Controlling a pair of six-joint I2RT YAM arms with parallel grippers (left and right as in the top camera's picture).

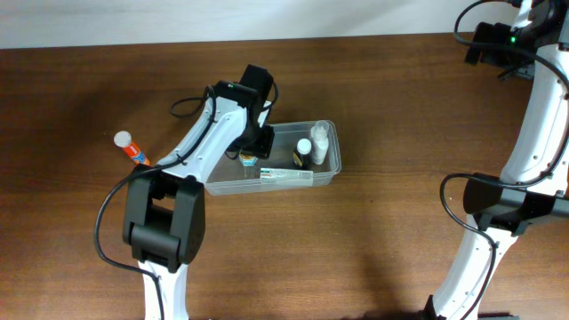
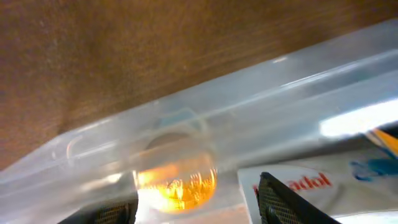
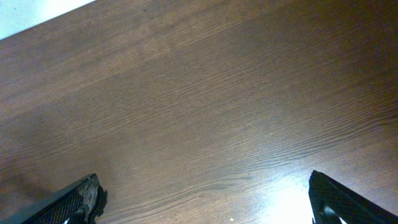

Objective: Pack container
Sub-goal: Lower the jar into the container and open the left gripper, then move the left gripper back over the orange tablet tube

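Note:
The clear plastic container (image 1: 335, 153) sits mid-table. It holds a white box (image 1: 286, 176) along its front wall, a small dark bottle with a white cap (image 1: 303, 153), and a clear bottle (image 1: 320, 137). My left gripper (image 1: 250, 153) reaches down into the container's left end. In the left wrist view its fingers (image 2: 196, 208) stand apart on either side of a small amber bottle (image 2: 177, 180). That bottle rests on the container floor by the wall (image 2: 261, 106), with a gap to the right finger. My right gripper (image 3: 205, 199) is open and empty over bare table at the far right (image 1: 487, 40).
An orange tube with a white cap (image 1: 130, 148) lies on the table left of the left arm. The white box (image 2: 311, 183) lies just right of the left gripper's fingers. The table's back edge runs along the top (image 1: 284, 36).

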